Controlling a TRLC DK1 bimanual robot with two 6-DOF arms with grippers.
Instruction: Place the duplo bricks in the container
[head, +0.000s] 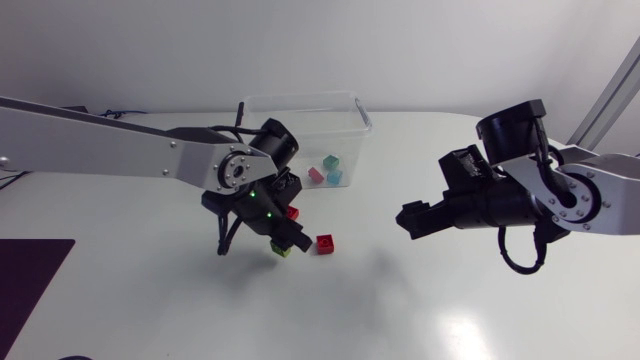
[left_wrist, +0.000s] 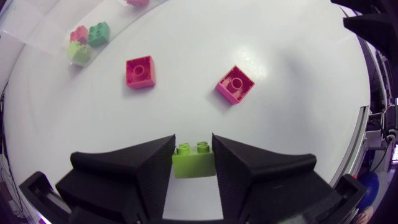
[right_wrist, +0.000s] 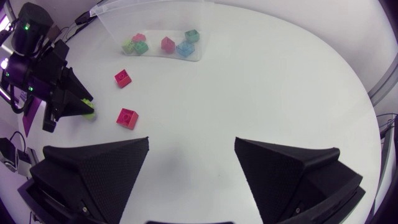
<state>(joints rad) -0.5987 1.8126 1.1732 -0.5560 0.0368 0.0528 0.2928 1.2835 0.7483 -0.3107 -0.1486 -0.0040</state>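
Lime-green duplo brick (left_wrist: 194, 160) sits between the two black fingers of the left gripper (left_wrist: 193, 146). Both fingers press against its sides, so the pincer is closed on it, parted only by the brick's width. Whether the brick rests on the white table (head: 400, 310) or hangs just off it, I cannot tell. Ahead of the fingers lie two loose pieces, apart from each other: a red brick (left_wrist: 140, 71) nearer the container and a magenta brick (left_wrist: 235, 84). The clear plastic container (head: 355, 105) stands beyond them, holding several small bricks in pink, green and blue. The right gripper (right_wrist: 191, 149) hangs well apart from all this, fingers spread wide, holding nothing
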